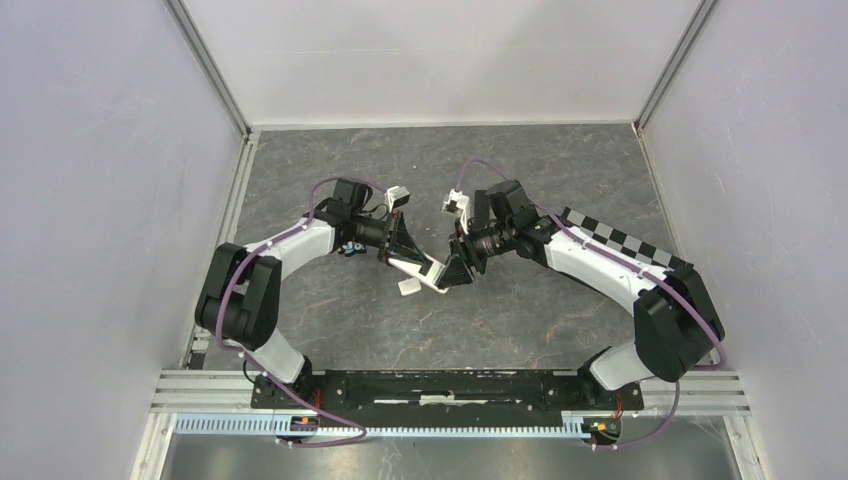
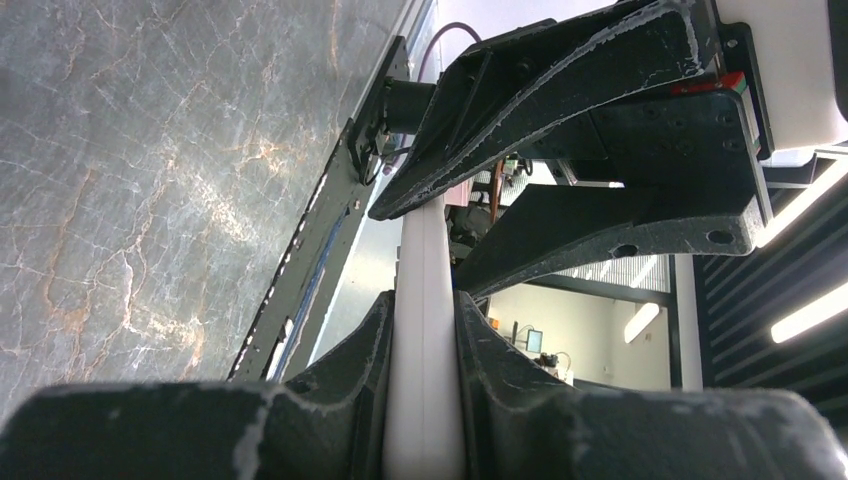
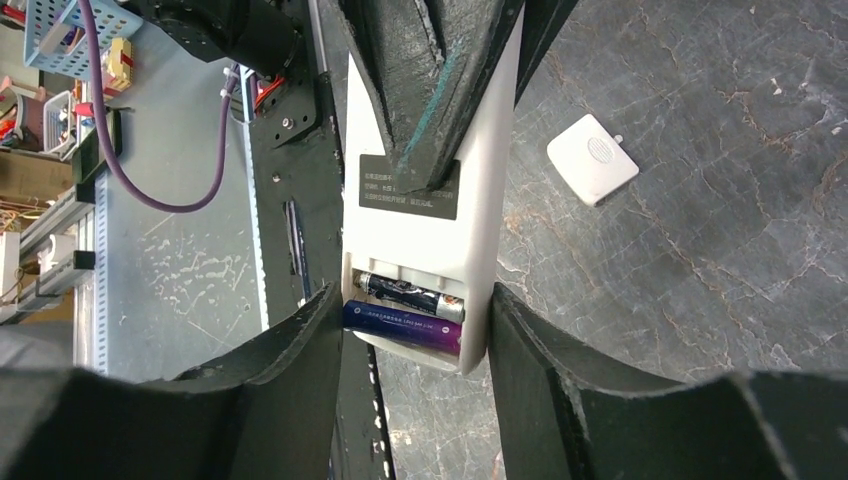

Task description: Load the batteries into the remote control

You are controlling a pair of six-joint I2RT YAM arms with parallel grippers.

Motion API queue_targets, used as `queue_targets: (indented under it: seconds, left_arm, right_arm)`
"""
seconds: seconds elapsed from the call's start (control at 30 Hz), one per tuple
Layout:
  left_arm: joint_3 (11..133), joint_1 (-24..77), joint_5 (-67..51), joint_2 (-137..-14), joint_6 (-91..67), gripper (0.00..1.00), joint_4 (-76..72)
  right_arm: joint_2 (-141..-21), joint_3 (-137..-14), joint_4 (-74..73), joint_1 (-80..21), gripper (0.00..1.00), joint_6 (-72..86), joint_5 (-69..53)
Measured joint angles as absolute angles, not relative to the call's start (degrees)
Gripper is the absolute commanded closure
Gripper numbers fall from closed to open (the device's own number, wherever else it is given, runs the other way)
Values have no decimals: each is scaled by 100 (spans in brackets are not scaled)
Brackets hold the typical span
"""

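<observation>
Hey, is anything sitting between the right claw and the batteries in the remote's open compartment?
Nothing visible. Both batteries lie uncovered in the open bay of the remote, directly between the fingers of the right claw, which flank that end. The left claw grips the remote farther up, clear of the bay.

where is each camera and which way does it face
top external: above, behind the arms, looking down at the table; both show.
left wrist: looks edge-on along the remote control; left end effector shows.
right wrist: looks at the batteries in it; right end effector shows.
both wrist views share the remote control.
</observation>
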State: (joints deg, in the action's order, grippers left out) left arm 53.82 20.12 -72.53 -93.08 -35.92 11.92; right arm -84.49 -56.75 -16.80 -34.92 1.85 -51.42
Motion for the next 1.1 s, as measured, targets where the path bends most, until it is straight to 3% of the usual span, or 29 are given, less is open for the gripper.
queue_targets:
  seconds: [0.37,0.77,0.8,1.1]
  left_arm:
    - [5387,2034,-7190,-9308,-3592,98,1194]
    - [5387,2038,-7220,-9284,-3594,98,1208]
    - [5387,2038,-7229,-9273,-3594,98,1208]
    - [5387,2038,-7260,-9201,-3592,98,1210]
  right_arm:
    - [-8473,-5677,-1765,-3487,57,-211,-5148]
    - [-8473,-5677,-1833,-3498,12,-679,-5103]
    - [-8471,-5677,-1822,-3496,3,-692,-5107]
    - [-8241,-5677,-1675,-3448,3,-644,-5468]
